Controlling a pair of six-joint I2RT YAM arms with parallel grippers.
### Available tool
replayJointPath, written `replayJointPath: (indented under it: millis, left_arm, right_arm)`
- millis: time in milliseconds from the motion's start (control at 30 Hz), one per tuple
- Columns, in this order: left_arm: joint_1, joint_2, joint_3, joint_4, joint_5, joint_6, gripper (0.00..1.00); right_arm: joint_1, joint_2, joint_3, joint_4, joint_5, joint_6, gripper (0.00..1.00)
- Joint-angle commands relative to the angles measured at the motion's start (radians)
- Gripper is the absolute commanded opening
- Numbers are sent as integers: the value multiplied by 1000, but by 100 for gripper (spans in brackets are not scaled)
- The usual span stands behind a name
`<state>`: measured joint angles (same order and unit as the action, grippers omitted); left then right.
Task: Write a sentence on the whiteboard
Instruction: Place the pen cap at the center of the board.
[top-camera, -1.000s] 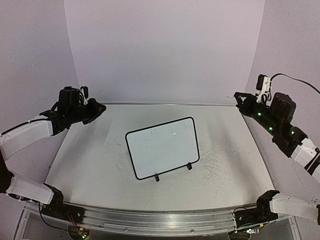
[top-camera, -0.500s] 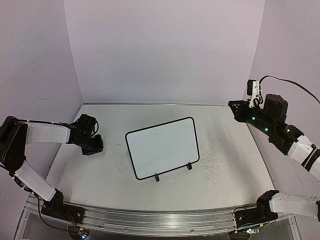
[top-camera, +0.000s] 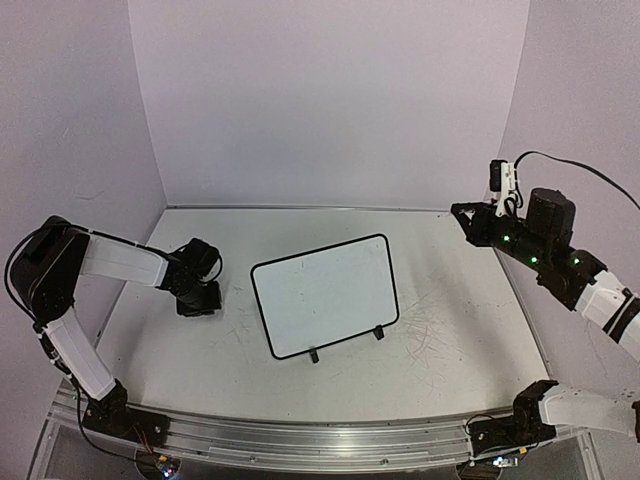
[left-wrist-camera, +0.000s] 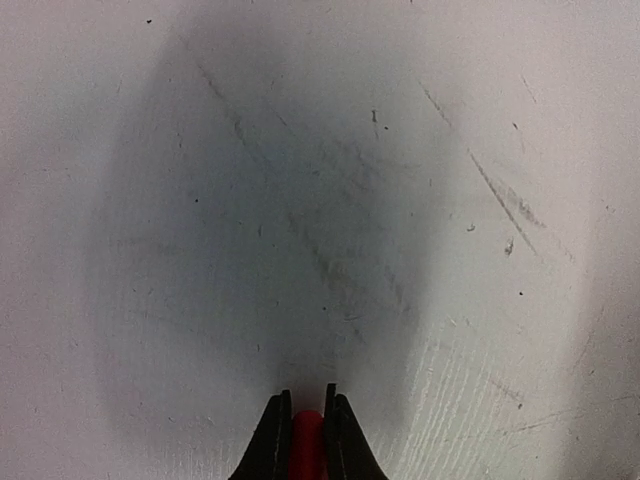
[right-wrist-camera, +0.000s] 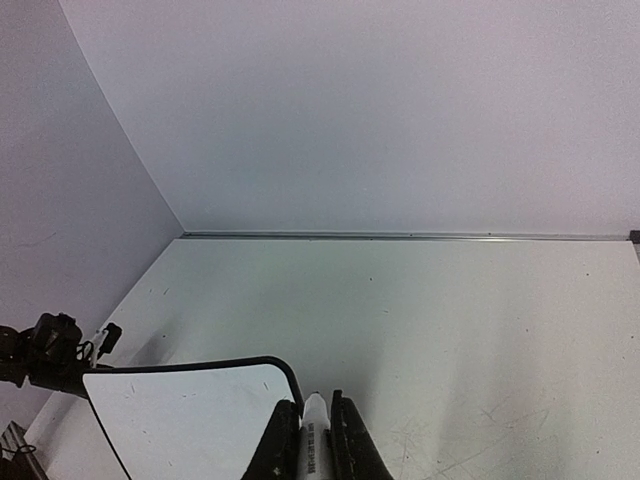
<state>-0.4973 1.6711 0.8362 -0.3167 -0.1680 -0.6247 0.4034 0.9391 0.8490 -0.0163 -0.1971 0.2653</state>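
Observation:
The whiteboard stands tilted on its two black feet at the table's middle. Its face is blank, with no red sentence on it. My left gripper is low over the tabletop just left of the board. In the left wrist view this gripper points straight down and is shut on a red marker cap. My right gripper is raised at the right, beyond the board's far right corner. In the right wrist view it is shut on a white marker, with the whiteboard's corner below left.
The large white tabletop is scuffed with grey scribble marks, thickest right of the board. Lilac walls close the back and both sides. A metal rail runs along the near edge, and the left arm shows beyond the board.
My left arm has swung down from a raised pose at the back left to the tabletop and moved toward the near edge. My right gripper has shifted slightly left.

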Motion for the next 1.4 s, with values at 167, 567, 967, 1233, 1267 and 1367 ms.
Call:
replayJointPath:
  millis: [167, 567, 967, 1233, 1267, 1367]
  left_arm:
    - [0, 37, 91, -136, -28, 40, 13]
    - [-1, 95, 134, -229, -13, 87, 15]
    - [-1, 2, 168, -270, -76, 101, 47]
    - [-2, -228, 302, -371, -49, 129, 70]
    - [-1, -264, 321, -376, -39, 133, 72]
    - [-2, -347, 336, -367, -4, 135, 78]
  right_arm:
    - [-2, -14, -11, 55, -33, 6, 0]
    - [-3, -19, -31, 75, -39, 10, 0]
    - [-2, -28, -53, 75, 12, 12, 0]
    - [-2, -51, -74, 19, 131, -38, 0]
    - [-2, -52, -77, 18, 143, -40, 0]
    - [0, -58, -84, 2, 169, -36, 0]
